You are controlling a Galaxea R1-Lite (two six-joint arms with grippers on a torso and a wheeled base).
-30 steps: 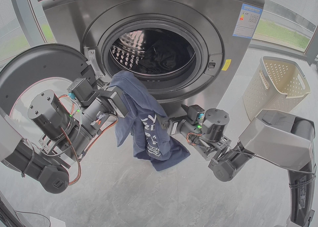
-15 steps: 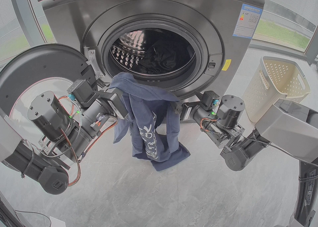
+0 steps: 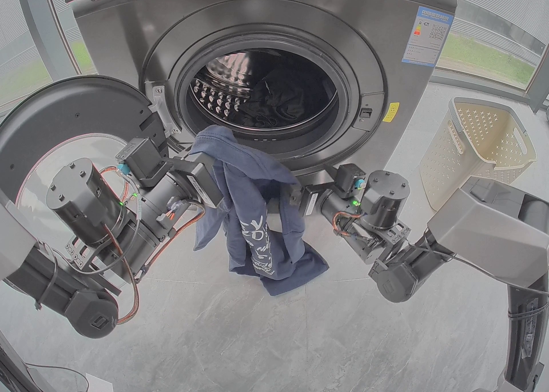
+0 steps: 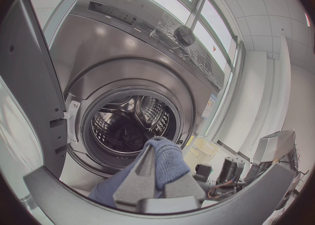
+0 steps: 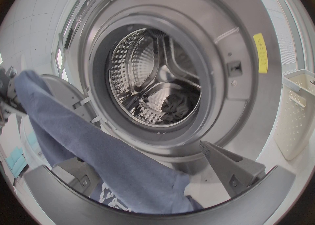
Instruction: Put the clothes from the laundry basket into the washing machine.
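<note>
Blue shirt [image 3: 257, 204] hangs at 6 o'clock below the drum mouth, hem on the floor [image 3: 229, 330]. Left pincer [image 4: 164, 176] is clamped on its top fold. Right pincer [image 3: 290, 200] stands apart, cloth draped across (no grip). Dark garment [image 3: 280, 95] lies inside the washing machine [image 3: 366, 44]. Laundry basket [image 3: 452, 158], at 3 o'clock, looks empty: probably the last item, not yet loaded.

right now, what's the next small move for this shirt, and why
Probably close the right end effector on the blue shirt: it is open with cloth across it, the left end effector pinches only the top, and the hem lies on the floor.
</note>
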